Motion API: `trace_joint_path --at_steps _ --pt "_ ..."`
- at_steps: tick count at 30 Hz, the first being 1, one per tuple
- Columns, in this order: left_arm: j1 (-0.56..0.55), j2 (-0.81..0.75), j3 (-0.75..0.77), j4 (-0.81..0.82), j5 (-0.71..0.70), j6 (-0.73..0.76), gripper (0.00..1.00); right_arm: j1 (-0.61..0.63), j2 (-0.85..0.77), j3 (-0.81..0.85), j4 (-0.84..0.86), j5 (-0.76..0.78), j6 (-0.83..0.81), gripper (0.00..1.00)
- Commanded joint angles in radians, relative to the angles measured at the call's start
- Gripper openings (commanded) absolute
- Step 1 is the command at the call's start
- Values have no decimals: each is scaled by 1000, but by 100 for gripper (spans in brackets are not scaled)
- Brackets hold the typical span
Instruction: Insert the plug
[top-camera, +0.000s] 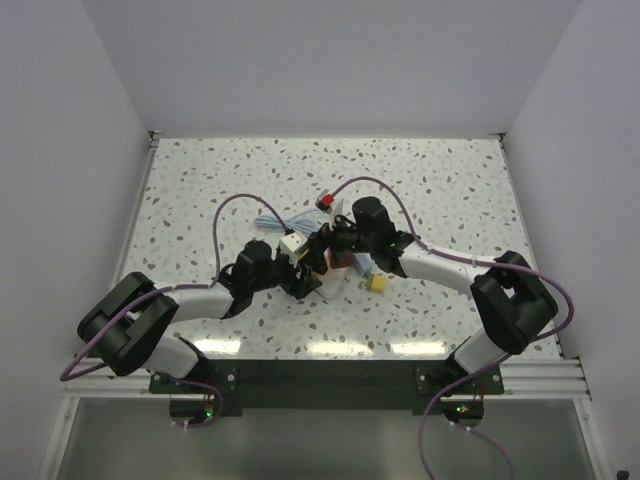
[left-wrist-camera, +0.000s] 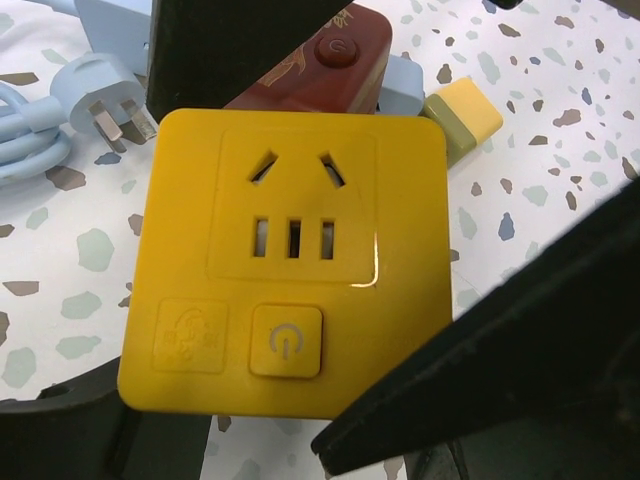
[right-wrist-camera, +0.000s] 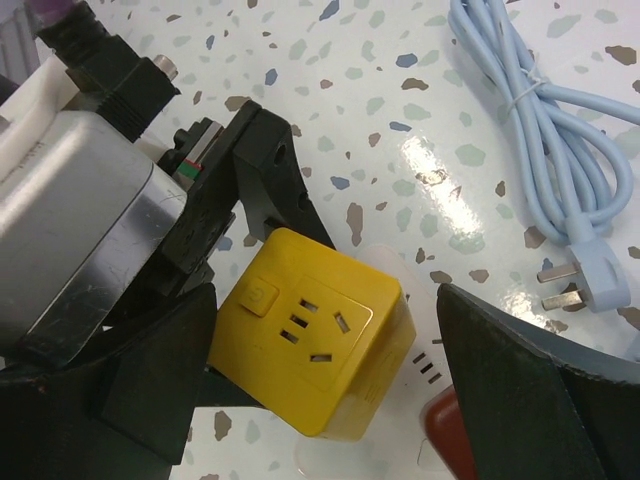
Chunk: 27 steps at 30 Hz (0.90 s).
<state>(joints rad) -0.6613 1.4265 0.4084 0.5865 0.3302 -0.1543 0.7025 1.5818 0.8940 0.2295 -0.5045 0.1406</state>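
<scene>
From above, two arms meet at the middle of a speckled bench (top-camera: 450, 190), the left fingers (top-camera: 302, 282) and right fingers (top-camera: 336, 246) close together over a small cluster of parts. A bundled pale-blue cable (top-camera: 275, 221) lies just behind them and a small yellow piece (top-camera: 377, 283) sits to the right of the cluster. Seen from the left wrist, a yellow socket cube (left-wrist-camera: 290, 260) fills the frame, its slotted face and power button turned to the camera. The left fingers (left-wrist-camera: 520, 360) are closed on its sides, holding it off the bench. The pale-blue three-pin plug (left-wrist-camera: 100, 95) lies flat on the bench at upper left, apart from the cube and from both sets of fingers. Behind the cube stand a red-brown socket block (left-wrist-camera: 325, 55), a pale-blue block (left-wrist-camera: 402, 85) and the yellow piece (left-wrist-camera: 462, 118). From the right wrist, the right fingers (right-wrist-camera: 540, 400) stand wide apart and hold nothing, one on each side of the yellow socket cube (right-wrist-camera: 315, 335). Whether either touches it cannot be told. The left fingers (right-wrist-camera: 262, 170) clasp the cube from the upper left. The plug (right-wrist-camera: 592, 285) rests on the bench at the right edge, pins pointing left, at the end of its tied cable (right-wrist-camera: 530, 130). A corner of the red-brown socket block (right-wrist-camera: 458, 432) shows at the bottom.
</scene>
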Motion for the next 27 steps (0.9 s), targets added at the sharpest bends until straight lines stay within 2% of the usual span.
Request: trace_joint_path --at_steps 1,2,8,18,21,22,27 --pt "-15 -26 81 58 -10 32 65 63 12 16 -39 -5 -12 95" --pt "-15 -32 82 64 -11 30 69 64 18 11 -29 -9 -4 95" --pt "-15 -80 56 82 -26 18 81 68 44 -29 25 -19 27 94" --pt "-15 -89 14 133 -13 -1 80 68 73 -15 -24 24 33 93" --pt "-17 -92 0 157 -8 -4 65 68 83 -15 -30 37 43 93" --pt "-15 -87 -2 160 -7 -5 54 68 84 -17 -33 43 53 93" --pt "-15 -66 -17 194 3 -13 41 68 75 -10 -82 89 70 93"
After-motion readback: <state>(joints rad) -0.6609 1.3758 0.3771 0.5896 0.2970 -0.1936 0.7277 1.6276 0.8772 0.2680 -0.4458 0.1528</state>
